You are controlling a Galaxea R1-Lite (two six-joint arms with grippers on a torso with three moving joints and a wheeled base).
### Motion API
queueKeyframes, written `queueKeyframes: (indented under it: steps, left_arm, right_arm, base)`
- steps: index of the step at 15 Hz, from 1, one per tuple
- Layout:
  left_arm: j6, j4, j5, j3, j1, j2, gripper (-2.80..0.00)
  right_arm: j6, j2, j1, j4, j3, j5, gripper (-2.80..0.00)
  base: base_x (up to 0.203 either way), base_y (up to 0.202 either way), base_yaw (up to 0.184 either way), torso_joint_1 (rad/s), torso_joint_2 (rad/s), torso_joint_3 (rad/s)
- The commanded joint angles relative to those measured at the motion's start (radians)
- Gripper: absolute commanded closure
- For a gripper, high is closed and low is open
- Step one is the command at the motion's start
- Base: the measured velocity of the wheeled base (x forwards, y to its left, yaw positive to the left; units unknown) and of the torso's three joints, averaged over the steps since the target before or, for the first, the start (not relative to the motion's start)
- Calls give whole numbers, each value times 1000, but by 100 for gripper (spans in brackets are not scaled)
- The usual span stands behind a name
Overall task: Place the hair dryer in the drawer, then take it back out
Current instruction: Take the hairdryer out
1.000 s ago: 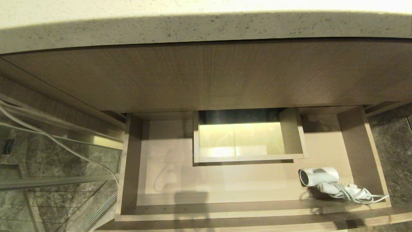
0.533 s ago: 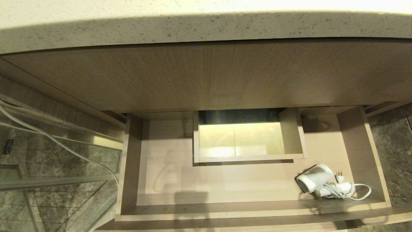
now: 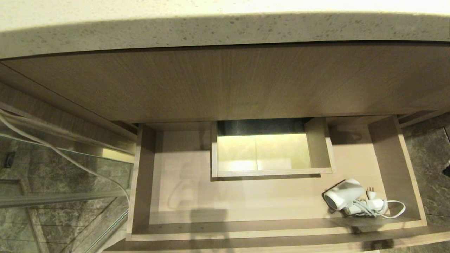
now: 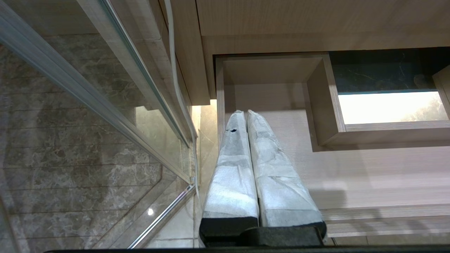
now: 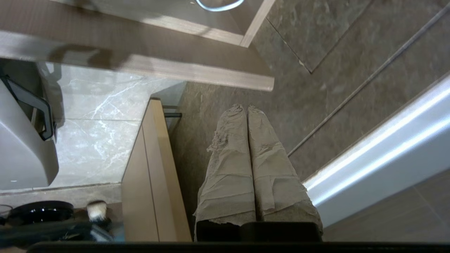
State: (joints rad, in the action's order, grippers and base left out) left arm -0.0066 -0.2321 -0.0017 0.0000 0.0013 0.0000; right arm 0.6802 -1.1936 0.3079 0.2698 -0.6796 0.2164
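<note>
The right gripper [image 5: 248,109] has its two tape-wrapped fingers pressed flat together with nothing between them; it hangs outside the drawer, over the dark stone floor [image 5: 327,38] just past the drawer's front right corner. The left gripper [image 4: 246,114] is likewise closed on nothing, its pale wrapped fingers poised over the drawer's left side near the left wall, idle.

The wide shallow light wood-grain drawer [image 3: 277,232] stands pulled out beneath the taller wood panel [image 3: 225,84] and the speckled stone countertop [image 3: 225,31]. A rectangular boxed cutout [image 3: 270,172] sits at its mid-back. The small white hair dryer with a short cylindrical barrel [image 3: 342,198] lies on the drawer floor in the front right corner, near the front wall, its round nozzle pointing toward the front left. Its white cord [image 3: 390,207] is bunched just beside it toward the right wall, one loop lying loose and the plug resting behind.

So the placing half looks done, and taking it back out remains. The dryer probably weighs little, with a rigid, smooth plastic shell that could slip or roll under a glancing pinch. The barrel, taken across its width at the middle, seems the surest hold; the folded handle lies tangled in cord. The soft trailing cord may drag or catch on the drawer's front edge during the lift.
</note>
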Motion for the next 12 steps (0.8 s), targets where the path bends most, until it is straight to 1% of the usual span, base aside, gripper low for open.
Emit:
queueKeyframes:
  steps: [1,3,4,6,12]
  left_arm:
    - [0,-3,0,40,0,0,0]
    - [0,-1,0,40,0,0,0]
    - [-1,-1,0,40,0,0,0]
    - [0,-2,0,40,0,0,0]
    - [0,-1,0,40,0,0,0]
  right_arm:
    - [8,-133,-1,-29,-27,-1,0]
    - [15,-250,-3,-45,-81,-1,0]
    - [24,-314,-4,-49,-128,-1,0]
    - [60,-427,-8,-54,-208,-1,0]
    - [137,-662,-39,-95,-309,3,0]
  base:
    - [0,0,0,0,0,0]
    - [0,0,0,0,0,0]
    - [0,0,0,0,0,0]
    - [0,0,0,0,0,0]
    - [0,0,0,0,0,0]
